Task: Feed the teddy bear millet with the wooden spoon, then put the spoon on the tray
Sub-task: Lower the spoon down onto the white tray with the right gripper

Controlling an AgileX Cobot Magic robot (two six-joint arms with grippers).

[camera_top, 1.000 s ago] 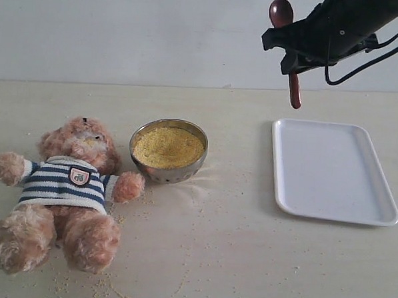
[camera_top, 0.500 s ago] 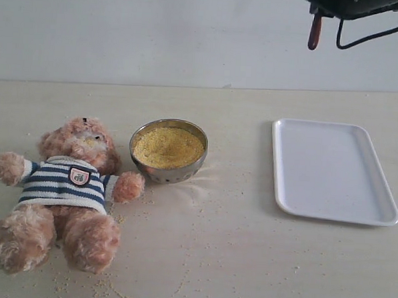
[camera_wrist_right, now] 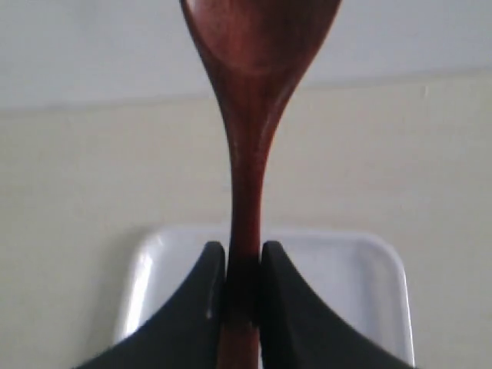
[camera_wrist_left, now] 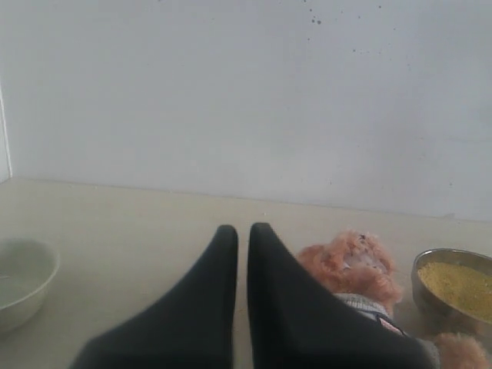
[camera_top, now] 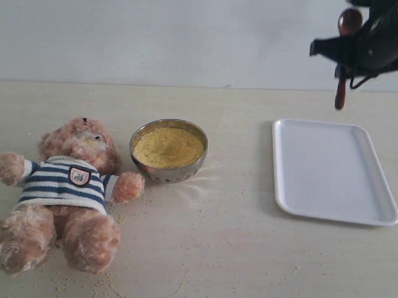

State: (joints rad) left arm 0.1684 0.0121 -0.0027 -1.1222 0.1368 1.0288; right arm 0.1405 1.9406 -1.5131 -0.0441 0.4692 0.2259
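Note:
The teddy bear (camera_top: 67,189) lies on its back at the left of the table, in a striped sweater. Beside its head stands the metal bowl (camera_top: 168,149) heaped with millet (camera_top: 168,147). The white tray (camera_top: 331,170) lies flat at the right. High above the tray's far edge my right gripper (camera_top: 342,60) is shut on the wooden spoon (camera_top: 344,46), which hangs upright with its oval bowl at the top. In the right wrist view the fingers (camera_wrist_right: 207,292) clamp the spoon's handle (camera_wrist_right: 246,184) over the tray (camera_wrist_right: 361,284). My left gripper (camera_wrist_left: 242,234) is shut and empty, near the bear (camera_wrist_left: 350,265).
Stray millet grains are scattered on the table around the bear's legs (camera_top: 111,288) and beside the metal bowl. A pale bowl (camera_wrist_left: 23,280) stands at the edge of the left wrist view. A white wall runs behind the table.
The right gripper with the spoon rose partly out of the top of the view, then came back down farther right, over the tray's far edge. Bear, bowl and tray have not moved.

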